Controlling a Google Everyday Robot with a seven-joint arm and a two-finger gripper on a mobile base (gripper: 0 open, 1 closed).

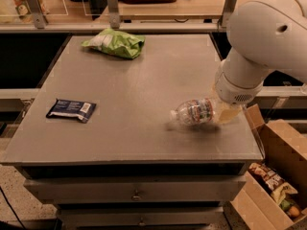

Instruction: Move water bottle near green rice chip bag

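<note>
- The grey table (144,90) fills most of the scene. It has a flat, dull top, with drawers (136,194) in its front below.
- The robot's white arm (268,28) comes in from the upper right. A thick rounded segment hangs over the table's right edge. From there it bends down and to the left into a shorter round wrist section, just above the tabletop near the front right corner.
- An open cardboard box (283,145) stands on the floor to the right of the table, under the arm, with some packaged goods in its bottom.
- The green rice chip bag (115,43) lies near the back edge of the table, left of centre, puffy and crumpled, with white patches on its left end.
- The water bottle (194,111) is on its side near the front right of the table, white cap to the left and base to the right. A faint shadow falls on the surface just under it. It is well apart from the green bag, with much of the tabletop between them.
- The gripper (226,113) sits at the end of the wrist, pale yellowish, pinched on the bottle's base end.
- A flat dark blue packet (72,109) with a white label lies near the left front of the table, apart from everything else.
</note>
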